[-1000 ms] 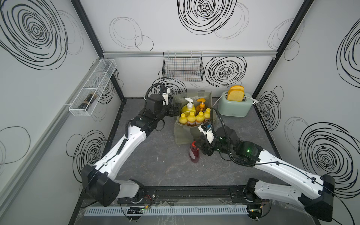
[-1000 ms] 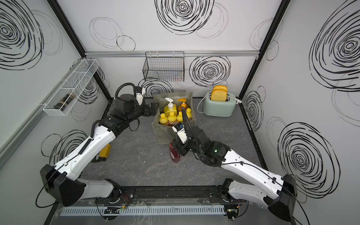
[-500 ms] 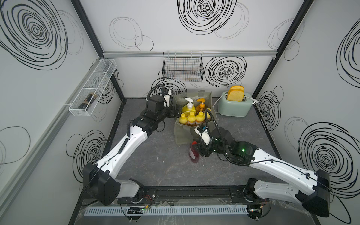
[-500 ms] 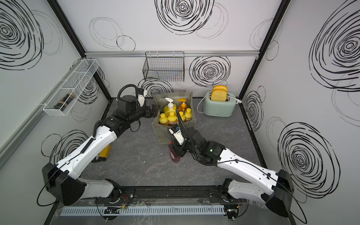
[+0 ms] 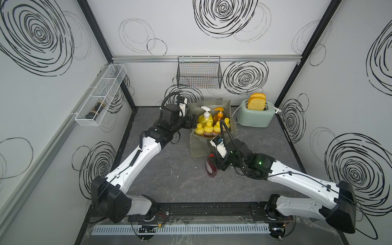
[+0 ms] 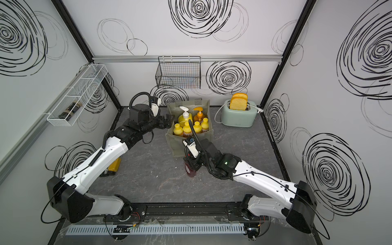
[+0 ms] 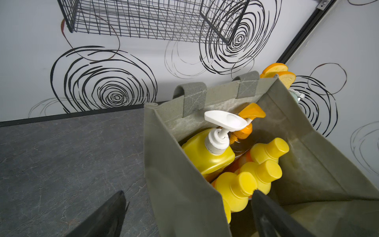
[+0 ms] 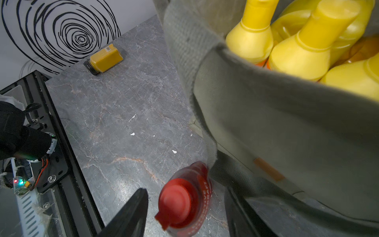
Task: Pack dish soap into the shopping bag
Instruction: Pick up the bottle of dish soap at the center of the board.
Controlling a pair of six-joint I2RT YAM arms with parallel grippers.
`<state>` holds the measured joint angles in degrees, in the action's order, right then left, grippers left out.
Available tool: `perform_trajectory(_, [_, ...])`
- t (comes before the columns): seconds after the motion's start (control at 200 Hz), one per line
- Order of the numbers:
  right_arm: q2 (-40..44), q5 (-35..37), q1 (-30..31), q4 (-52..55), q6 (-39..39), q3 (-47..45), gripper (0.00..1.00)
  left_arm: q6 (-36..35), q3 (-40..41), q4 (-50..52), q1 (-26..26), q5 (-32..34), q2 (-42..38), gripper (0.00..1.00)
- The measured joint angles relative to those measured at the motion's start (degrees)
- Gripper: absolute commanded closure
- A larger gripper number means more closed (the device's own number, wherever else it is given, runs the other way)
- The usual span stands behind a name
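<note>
imo the red bottle [image 8: 184, 200] is prob light + slick, grab it mid-body. right pincer [image 8: 185, 190] open around it, left pincer [image 7: 188, 192] open astride shopping bag [image 7: 164, 164] wall.

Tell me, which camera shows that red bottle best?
The right wrist view: the red bottle looms large, cap and label visible, between the open jaws of the right gripper. In both top views it is small, partly hidden by that gripper. The left wrist view misses it.

Red bottle [image 8: 184, 202], label blurred
</note>
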<state>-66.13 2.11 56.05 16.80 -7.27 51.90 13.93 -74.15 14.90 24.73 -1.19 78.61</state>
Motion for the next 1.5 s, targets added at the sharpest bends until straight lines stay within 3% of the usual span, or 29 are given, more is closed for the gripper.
perform_trajectory(0.655, [-2.6,-0.2,0.0,-2.4,0.0,-1.4,0.43,-0.5,0.0,0.0,0.0,0.0,0.0,0.04])
perform_trajectory(1.266, [-0.6,1.6,1.3,-2.1,-0.3,-2.4,0.84,-0.5,0.0,1.6,0.7,1.2,0.0,0.12])
perform_trajectory(1.501, [3.8,2.8,1.6,-0.6,-1.2,-4.8,0.89,-0.1,0.0,2.2,2.1,1.9,0.0,0.16])
